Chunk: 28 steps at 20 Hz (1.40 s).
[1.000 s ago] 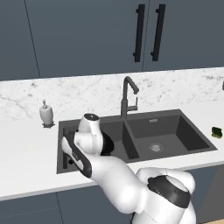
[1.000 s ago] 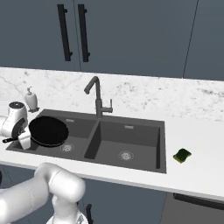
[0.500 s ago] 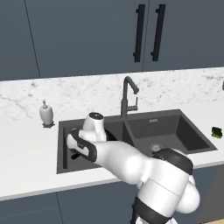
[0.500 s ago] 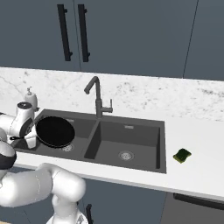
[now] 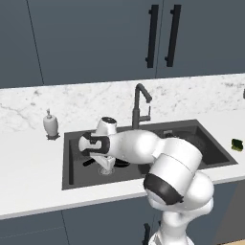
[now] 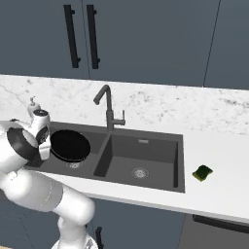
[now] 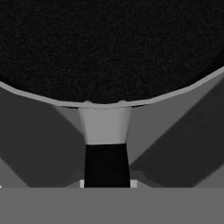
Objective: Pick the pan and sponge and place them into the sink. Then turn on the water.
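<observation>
The black pan (image 6: 70, 145) hangs tilted over the left basin of the dark sink (image 6: 146, 155), its round face turned toward the right base camera. My gripper (image 6: 45, 147) is shut on its handle (image 7: 106, 162) at the pan's left side. In the hand view the pan's disc (image 7: 109, 48) spreads across the top, and the handle runs down between my fingertips. In the left base view my arm covers most of the pan. The green sponge (image 6: 203, 173) lies on the white counter right of the sink (image 5: 76, 165). No water runs from the faucet (image 6: 108, 109).
A white soap dispenser (image 5: 51, 124) stands on the counter at the sink's back left corner. The gooseneck faucet (image 5: 139, 107) rises behind the centre divider. Dark cabinets with long handles hang above the marble backsplash. The sponge (image 5: 237, 143) sits near the counter's right end.
My arm has swung over the left basin and carried the pan a little toward the divider. The pan now hangs flatter. The sponge has not moved.
</observation>
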Available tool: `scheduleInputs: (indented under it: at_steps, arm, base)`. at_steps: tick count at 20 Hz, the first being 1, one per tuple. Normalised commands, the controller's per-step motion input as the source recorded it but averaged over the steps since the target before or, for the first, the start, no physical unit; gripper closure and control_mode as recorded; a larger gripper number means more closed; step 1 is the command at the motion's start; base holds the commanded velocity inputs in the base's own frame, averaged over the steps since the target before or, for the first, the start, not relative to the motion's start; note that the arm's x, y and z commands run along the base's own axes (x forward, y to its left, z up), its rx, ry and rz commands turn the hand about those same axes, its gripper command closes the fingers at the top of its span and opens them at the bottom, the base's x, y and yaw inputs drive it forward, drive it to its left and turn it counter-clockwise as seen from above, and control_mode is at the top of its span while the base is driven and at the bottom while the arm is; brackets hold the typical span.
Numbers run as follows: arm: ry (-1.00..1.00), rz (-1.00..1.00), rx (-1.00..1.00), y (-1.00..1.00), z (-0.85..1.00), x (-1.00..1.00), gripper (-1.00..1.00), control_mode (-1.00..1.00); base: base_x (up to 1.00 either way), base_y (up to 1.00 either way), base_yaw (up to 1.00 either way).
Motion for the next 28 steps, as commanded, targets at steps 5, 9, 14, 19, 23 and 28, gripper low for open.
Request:
scheduleInputs:
  at_steps: [5, 9, 14, 19, 23, 28]
  arm:
    - [0.07, 0.0, 0.0, -0.26, -0.22, 0.38, 1.0, -1.0]
    - [0.04, 0.0, 0.0, -0.11, -0.27, 0.29, 1.0, -1.0]
    - [0.0, 0.0, -0.02, 0.0, -0.48, 0.14, 1.0, -1.0]
    - [0.0, 0.0, -0.02, 0.0, -0.5, 0.2, 1.0, -1.0]
    - [0.0, -0.02, 0.0, 0.0, -0.3, 0.24, 1.0, -1.0]
    - [0.03, -0.05, 0.0, 0.0, -0.18, 0.32, -1.0, -1.0]
  base:
    - [0.0, 0.0, 0.0]
    - [0.0, 0.0, 0.0]
    - [0.0, 0.0, 0.0]
    - [0.0, 0.0, 0.0]
    - [0.0, 0.0, 0.0]
    - [0.0, 0.0, 0.0]
